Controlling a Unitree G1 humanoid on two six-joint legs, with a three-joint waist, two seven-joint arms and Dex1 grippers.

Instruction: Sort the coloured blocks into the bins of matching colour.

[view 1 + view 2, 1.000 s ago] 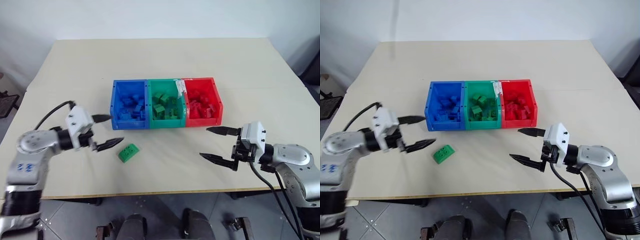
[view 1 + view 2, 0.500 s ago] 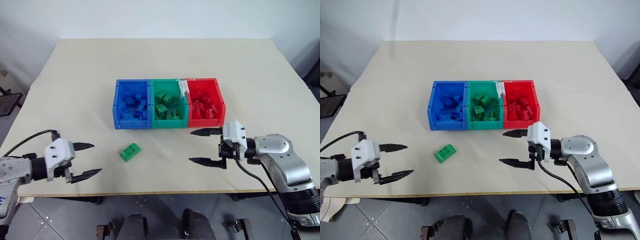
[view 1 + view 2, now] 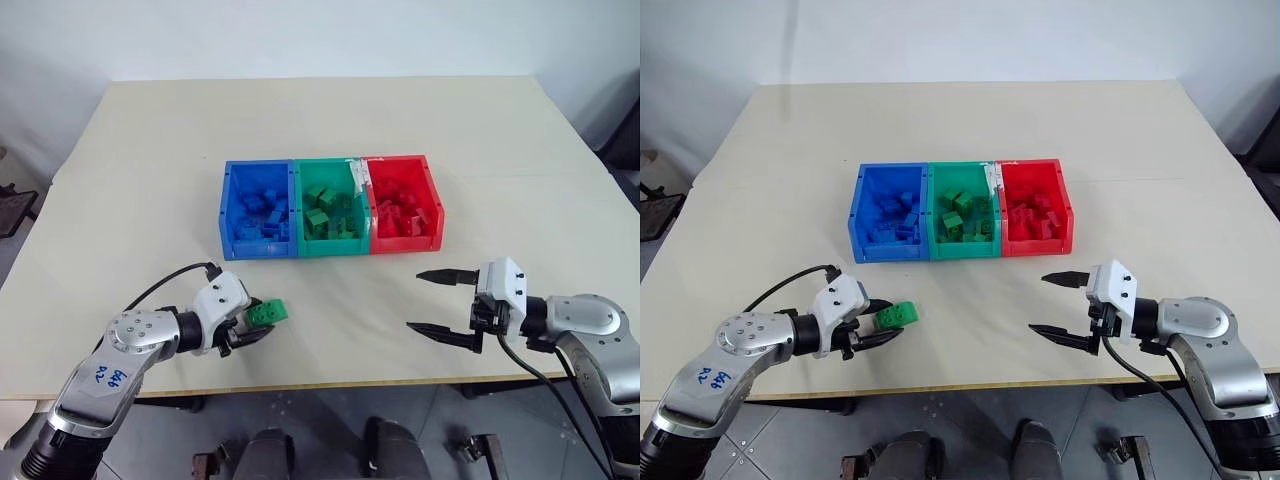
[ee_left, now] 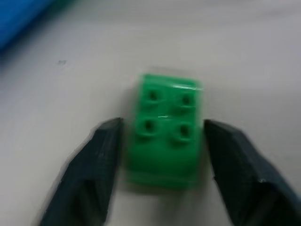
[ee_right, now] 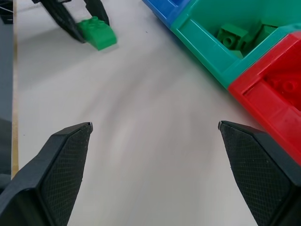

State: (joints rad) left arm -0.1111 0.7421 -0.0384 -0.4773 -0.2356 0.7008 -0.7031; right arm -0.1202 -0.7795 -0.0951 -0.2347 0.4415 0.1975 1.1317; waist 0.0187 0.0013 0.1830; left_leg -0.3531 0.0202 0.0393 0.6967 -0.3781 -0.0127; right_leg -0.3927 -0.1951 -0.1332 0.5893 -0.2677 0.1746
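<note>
Left gripper has its fingers around the green block, about to grip, at seven o'clock from the bins; right gripper, fingers wide, waits at five o'clock.

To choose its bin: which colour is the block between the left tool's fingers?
Green block; the left wrist view shows it best.

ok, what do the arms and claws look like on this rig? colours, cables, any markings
Both arms have silver-grey rounded metal links with black joints. Each claw, left and right, has two black pointed fingers with a textured inner face, mounted on a white block. A black cable loops along each forearm. The left arm carries blue handwritten markings.
</note>
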